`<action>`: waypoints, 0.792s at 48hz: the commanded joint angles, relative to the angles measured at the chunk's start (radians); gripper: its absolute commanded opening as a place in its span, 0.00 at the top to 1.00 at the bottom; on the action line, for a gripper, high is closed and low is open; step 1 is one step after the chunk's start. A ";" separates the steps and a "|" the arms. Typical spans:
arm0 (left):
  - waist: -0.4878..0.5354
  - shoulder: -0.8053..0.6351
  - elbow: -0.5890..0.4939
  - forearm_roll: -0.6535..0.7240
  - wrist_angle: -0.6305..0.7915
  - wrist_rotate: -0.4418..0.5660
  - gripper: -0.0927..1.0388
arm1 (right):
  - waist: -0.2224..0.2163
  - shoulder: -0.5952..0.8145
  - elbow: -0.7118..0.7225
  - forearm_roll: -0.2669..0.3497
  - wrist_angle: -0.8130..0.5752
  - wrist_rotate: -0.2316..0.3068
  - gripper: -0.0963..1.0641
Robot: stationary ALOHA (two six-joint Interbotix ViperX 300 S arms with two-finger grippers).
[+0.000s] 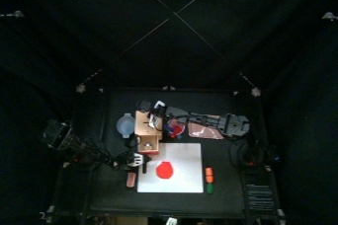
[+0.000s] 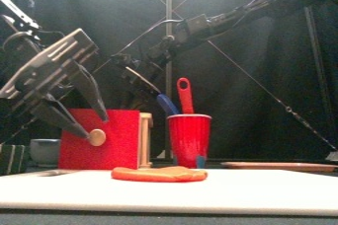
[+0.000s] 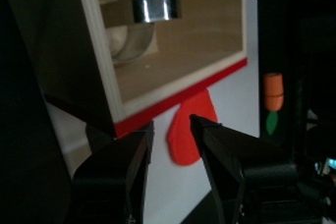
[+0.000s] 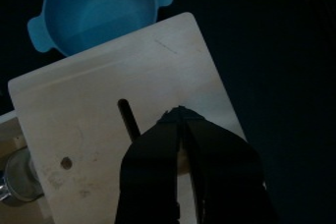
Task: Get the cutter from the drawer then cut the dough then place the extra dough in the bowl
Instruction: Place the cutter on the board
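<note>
dough point(image 2: 158, 174): lying on the board point(image 1: 192, 160) — left of middle
box point(image 2: 119, 140): sitting just behind the board
bowl point(image 2: 46, 151): resting left of the box
cup point(image 2: 189, 138): standing right of the box

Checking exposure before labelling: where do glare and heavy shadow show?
Top view: the white cutting board is the brightest patch and the curtains around it are black. Front view: lamp glare at the top, and the red cup is well lit. Left wrist view: the metal cutter glints.

A black back curtain point(image 1: 169, 22) fills the upper half of the top view, with more dark drapery at both sides; the small black table point(image 1: 199, 201) sits lower centre. In the front view, pale light washes the curtain's upper left.
</note>
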State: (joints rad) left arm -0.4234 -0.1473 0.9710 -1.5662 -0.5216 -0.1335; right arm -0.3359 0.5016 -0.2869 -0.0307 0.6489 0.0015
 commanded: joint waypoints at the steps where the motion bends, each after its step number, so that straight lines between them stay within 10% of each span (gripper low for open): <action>1: -0.011 -0.040 0.006 0.026 -0.006 0.006 0.25 | 0.008 -0.028 -0.037 0.000 0.000 -0.005 0.89; 23: -0.029 -0.293 0.221 0.534 -0.044 0.015 0.26 | 0.155 -0.218 0.081 -0.044 -0.072 -0.071 0.87; 38: 0.009 -0.390 0.348 0.775 -0.041 0.017 0.26 | 0.259 -0.288 0.238 0.048 -0.198 -0.044 0.40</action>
State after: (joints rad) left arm -0.4188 -0.5031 1.3177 -0.8299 -0.5584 -0.1181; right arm -0.0736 0.2654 -0.0506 -0.0184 0.4648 -0.0414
